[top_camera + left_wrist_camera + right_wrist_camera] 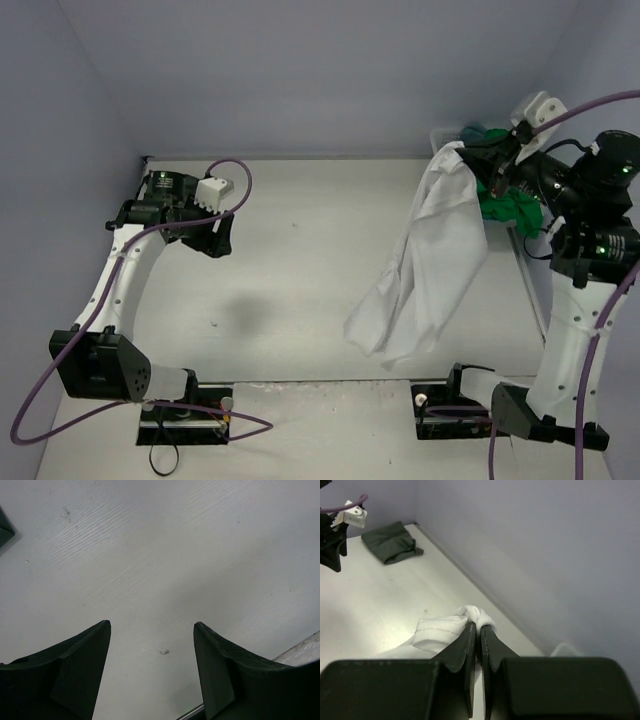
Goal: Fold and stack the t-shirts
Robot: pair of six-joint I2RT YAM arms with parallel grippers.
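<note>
My right gripper [497, 165] [480, 625] is shut on a bunched edge of the white t-shirt [430, 260] [445, 630] and holds it high at the back right. The shirt hangs down, with its lower end on the table. A bright green t-shirt [512, 206] and a bit of a teal-blue t-shirt [480, 132] lie behind the gripper. A folded dark grey-green t-shirt [392, 542] lies at the far left corner; the left arm hides it in the top view. My left gripper [213, 240] [150, 625] is open and empty over bare table.
The white rim of a basket [528, 280] runs along the right side under my right arm. Lilac walls [300, 70] close in the table at the back and the left. Both arm bases stand at the near edge.
</note>
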